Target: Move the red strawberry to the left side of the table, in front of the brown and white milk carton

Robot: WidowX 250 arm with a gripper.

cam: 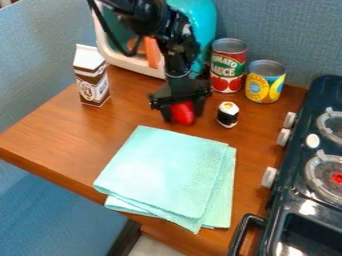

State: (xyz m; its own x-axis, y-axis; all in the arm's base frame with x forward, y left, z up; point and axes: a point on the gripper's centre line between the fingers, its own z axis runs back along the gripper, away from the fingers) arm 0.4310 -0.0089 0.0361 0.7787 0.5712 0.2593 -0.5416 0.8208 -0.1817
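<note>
The black gripper [182, 113] hangs low over the back middle of the wooden table, around a small red object [182, 112] that sits between its fingers. Just right of it stands a sushi roll [228, 114] with a black band and a pale top. A folded light-green cloth [167, 175] lies flat in front of the gripper. Behind and to the right are a tomato sauce can [228, 67] and a yellow and blue can [264, 82]. At the left stands a brown and white carton [91, 77].
A dark toy stove [300, 190] with light knobs, burners and a front handle borders the table on the right. A white-framed toy oven [127, 60] with a turquoise side stands behind the arm.
</note>
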